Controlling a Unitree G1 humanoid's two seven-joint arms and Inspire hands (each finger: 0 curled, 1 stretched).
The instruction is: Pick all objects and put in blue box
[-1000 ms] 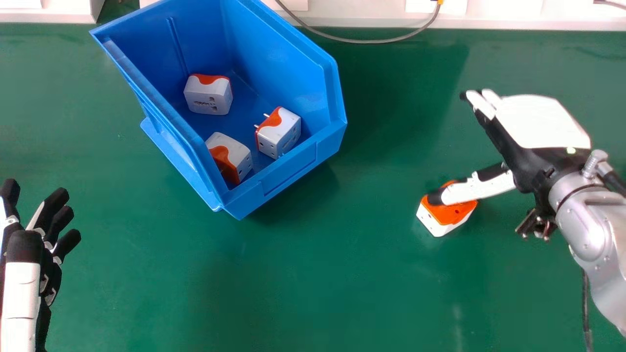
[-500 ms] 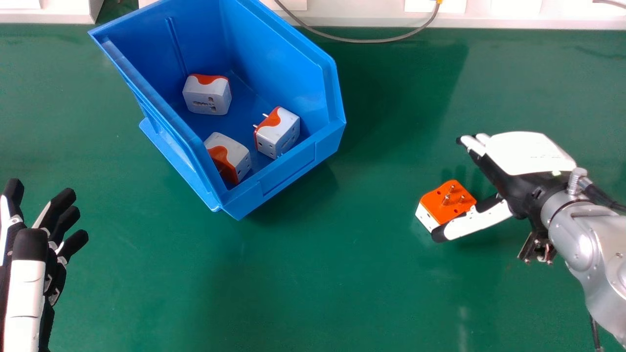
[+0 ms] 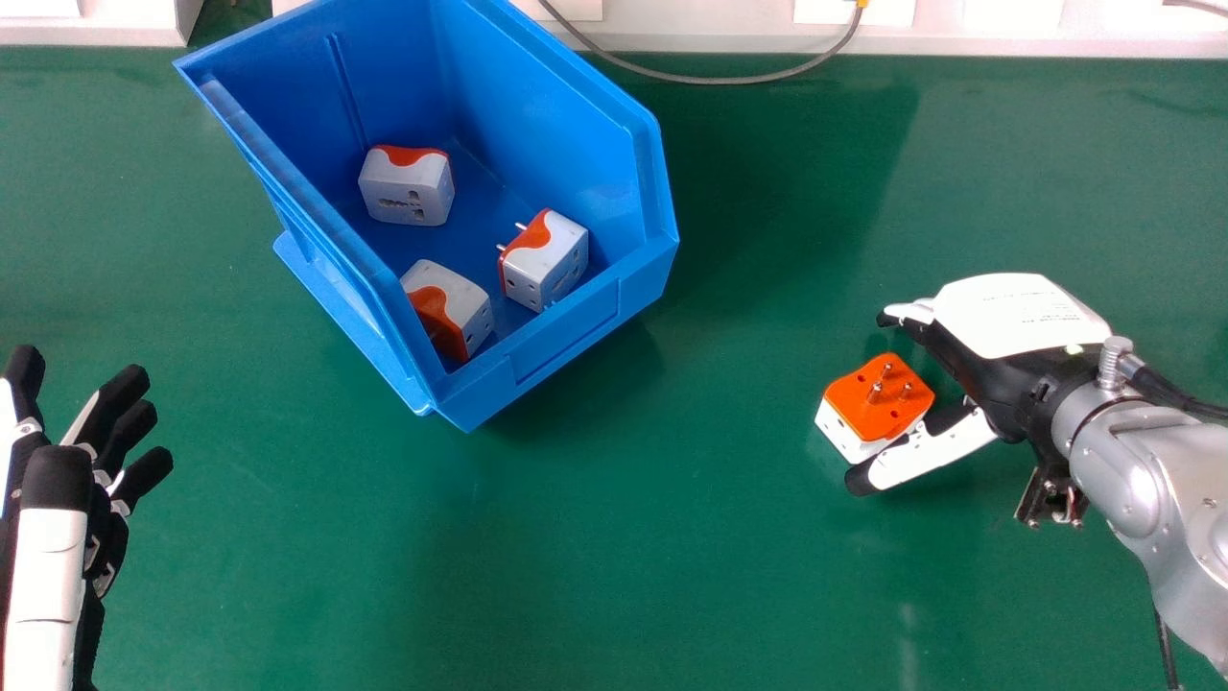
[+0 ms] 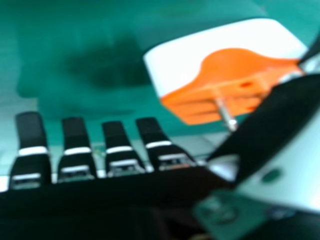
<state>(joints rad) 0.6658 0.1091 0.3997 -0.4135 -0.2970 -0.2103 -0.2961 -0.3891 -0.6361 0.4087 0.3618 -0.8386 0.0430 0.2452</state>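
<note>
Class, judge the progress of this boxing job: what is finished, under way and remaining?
Done: three travel adapters sit inside the blue box. Under way: the right hand is at the fourth adapter, its thumb beside it, fingers open, apparently not gripping. Left: that adapter, prongs up on the green table, needs grasping and boxing.

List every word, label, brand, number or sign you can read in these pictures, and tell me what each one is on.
Nothing here can be read, so there is no text to quote.
Right hand: faint marks like print on its white back, too small to read.
Orange and white plug beside its thumb: no lettering I can make out.
Blue box: no writing that I can see.
Three plugs inside: holes, but no legible lettering.
</note>
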